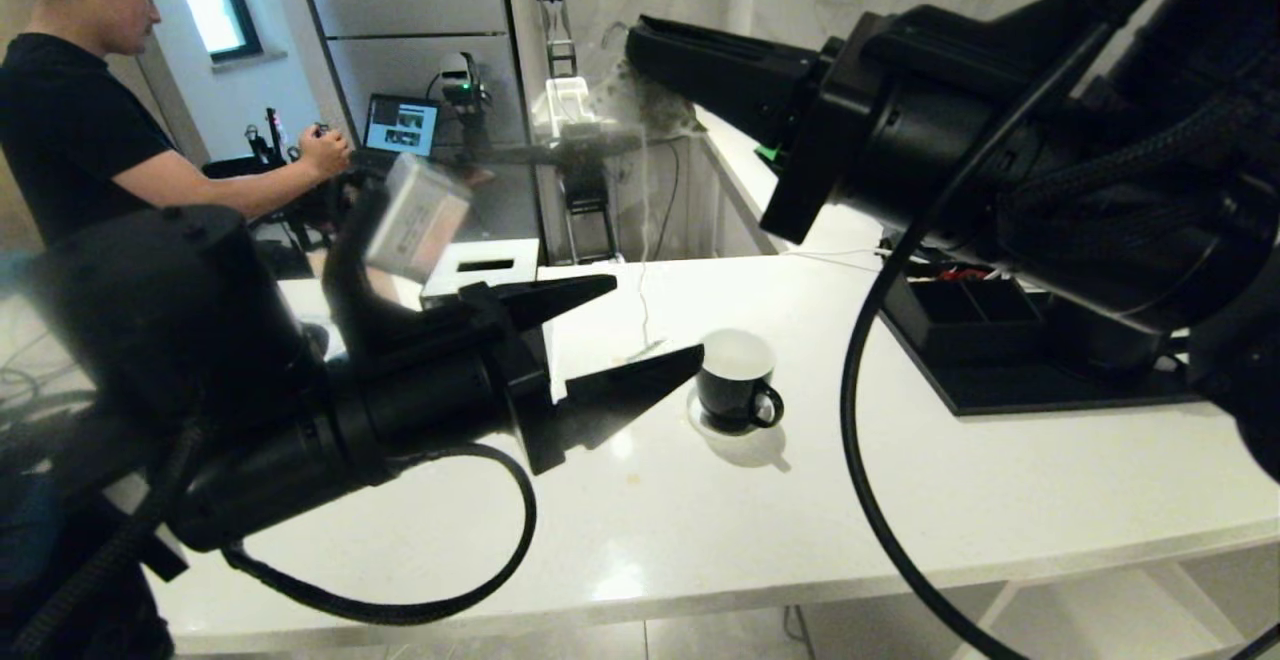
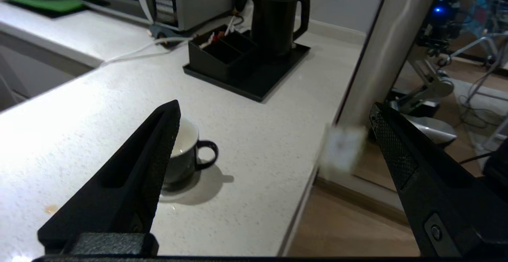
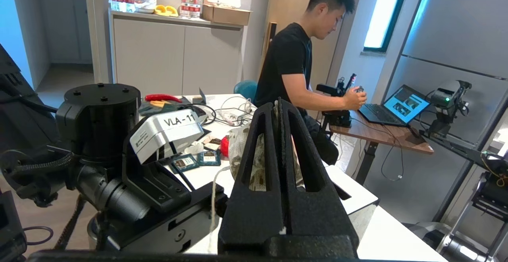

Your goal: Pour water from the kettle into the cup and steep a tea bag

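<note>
a: where is each gripper, and what is it holding?

b: the right gripper (image 3: 279, 113) is raised high above the white counter (image 1: 900, 500), its fingers pressed together on the tea bag (image 3: 238, 147). the pale sachet pokes out either side of the closed fingers, and its thin string (image 1: 643, 270) hangs down toward the counter. holding it up there probably keeps the bag clear of the surface until it can be lowered into the cup.

a: and the left one?

b: the left gripper (image 1: 640, 330) hovers well above the counter, its fingers spread wide and nothing between them. it looks set to catch the dangling string.

a: where are the cup and kettle?

b: the small black cup, white inside, stands upright on the counter. whether it has water in it, i can't tell. the black kettle (image 2: 278, 20) stands on a black tray (image 2: 264, 83) well apart from the cup, next to a black compartmented box (image 2: 220, 53).

a: anyone nearby?

b: a person in a black shirt (image 3: 291, 55) works at a desk with a laptop (image 3: 399, 105).
</note>
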{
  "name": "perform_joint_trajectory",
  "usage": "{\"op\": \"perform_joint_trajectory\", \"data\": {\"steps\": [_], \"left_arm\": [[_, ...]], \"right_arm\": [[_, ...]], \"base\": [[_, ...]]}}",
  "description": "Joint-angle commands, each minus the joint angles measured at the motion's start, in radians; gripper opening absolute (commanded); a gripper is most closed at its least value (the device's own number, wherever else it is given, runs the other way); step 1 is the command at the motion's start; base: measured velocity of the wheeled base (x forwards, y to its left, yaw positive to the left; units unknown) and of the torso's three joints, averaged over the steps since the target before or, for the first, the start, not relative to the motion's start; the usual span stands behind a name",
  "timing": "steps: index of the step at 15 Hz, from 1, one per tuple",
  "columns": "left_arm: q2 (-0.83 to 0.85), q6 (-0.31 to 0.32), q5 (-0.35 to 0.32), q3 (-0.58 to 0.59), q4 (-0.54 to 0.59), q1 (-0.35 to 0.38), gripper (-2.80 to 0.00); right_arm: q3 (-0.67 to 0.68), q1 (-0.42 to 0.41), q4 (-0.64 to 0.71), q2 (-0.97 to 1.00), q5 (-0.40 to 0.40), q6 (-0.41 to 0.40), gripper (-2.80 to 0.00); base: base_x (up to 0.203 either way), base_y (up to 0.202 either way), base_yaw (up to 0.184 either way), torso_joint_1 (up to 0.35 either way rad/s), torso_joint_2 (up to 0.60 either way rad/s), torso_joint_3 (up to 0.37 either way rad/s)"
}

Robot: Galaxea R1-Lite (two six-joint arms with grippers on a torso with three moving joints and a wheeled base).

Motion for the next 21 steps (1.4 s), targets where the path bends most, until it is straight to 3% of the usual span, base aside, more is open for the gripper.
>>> {"op": "perform_joint_trajectory", "data": {"steps": [1, 7, 21], "left_arm": [[0.018, 0.020, -0.002, 0.000, -0.021, -0.008, 0.00], [0.018, 0.054, -0.002, 0.018, -0.025, -0.042, 0.00], [0.025, 0.058, -0.001, 0.017, -0.027, -0.063, 0.00]], "right_arm": [[0.001, 0.000, -0.005, 0.000, 0.002, -0.001, -2.80], [-0.003, -0.001, -0.005, 0.001, 0.002, -0.001, -2.80], [-0.003, -0.001, -0.005, 0.003, 0.002, -0.001, -2.80]], "base": [[0.000, 0.000, 0.000, 0.000, 0.00, 0.000], [0.000, 0.000, 0.000, 0.000, 0.00, 0.000], [0.000, 0.000, 0.000, 0.000, 0.00, 0.000]]}}
